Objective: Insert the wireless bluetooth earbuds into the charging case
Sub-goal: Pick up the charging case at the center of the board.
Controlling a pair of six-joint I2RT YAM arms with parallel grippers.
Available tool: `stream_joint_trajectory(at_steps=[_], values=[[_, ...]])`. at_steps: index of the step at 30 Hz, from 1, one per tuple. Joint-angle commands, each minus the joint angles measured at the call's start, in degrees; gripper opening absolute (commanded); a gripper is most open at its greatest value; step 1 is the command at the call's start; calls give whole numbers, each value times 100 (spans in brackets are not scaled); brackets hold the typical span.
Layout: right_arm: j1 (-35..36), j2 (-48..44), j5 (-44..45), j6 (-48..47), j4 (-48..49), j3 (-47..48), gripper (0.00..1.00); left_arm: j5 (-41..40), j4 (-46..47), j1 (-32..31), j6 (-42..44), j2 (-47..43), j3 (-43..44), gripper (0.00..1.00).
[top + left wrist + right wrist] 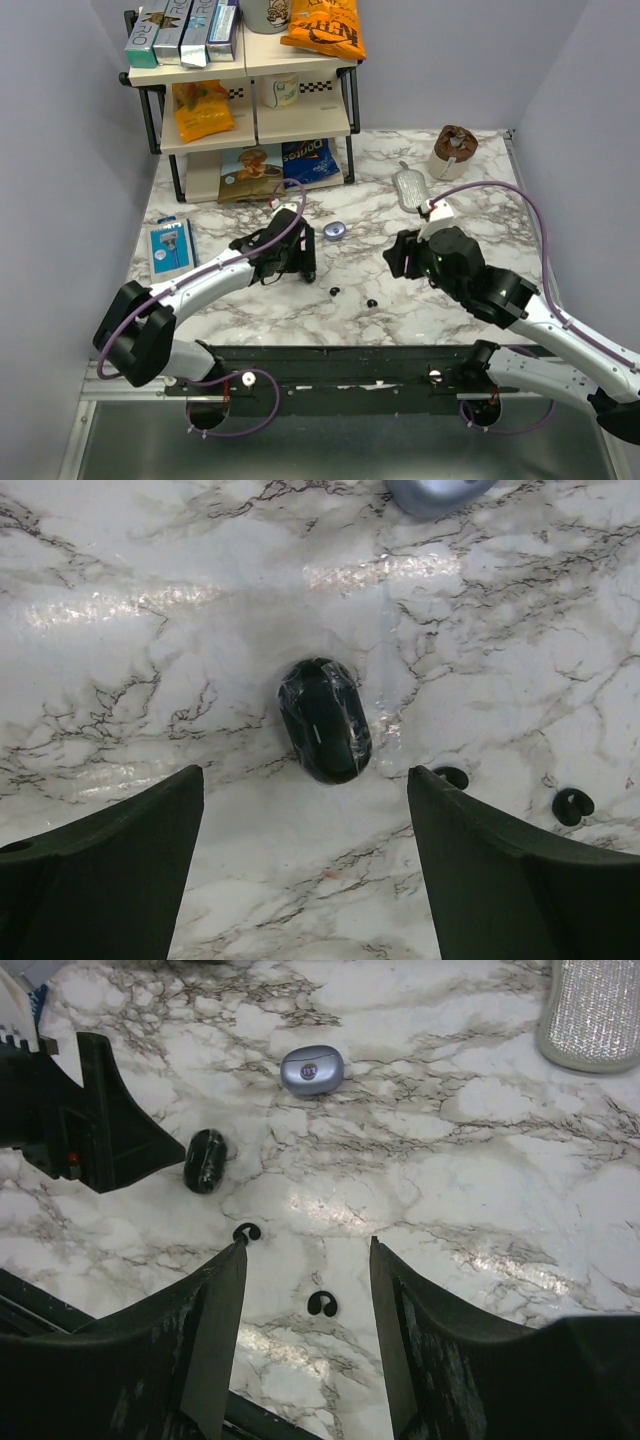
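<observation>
we see one earbud [321, 1303] centred between the parted, empty fingers of the right end effector [307, 1250]; both earbuds [452, 777] lie rightward of the left end effector [305, 780], also spread empty.

The charging case [323, 720] is a glossy black oval pod lying flat on the marble tabletop [150, 630], its long axis slightly tilted and its lid apparently closed; its shiny surface catches wrinkled reflections. One earbud [452, 777], tiny, black and curled like a small hook, lies on the marble just to the right of the case and a little nearer the arm bases. The other earbud [572, 806], of the same shape, lies farther right, apart from the first.
</observation>
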Motion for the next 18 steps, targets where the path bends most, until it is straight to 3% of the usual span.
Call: stream_joint_trajectory(at_steps=[1, 18], values=[[-16, -6, -190, 69, 193, -81, 61, -235, -70, -52, -407, 401, 22, 84], [-25, -156, -164, 77, 184, -212, 61, -402, 123, -316, -644, 1255, 347, 82]])
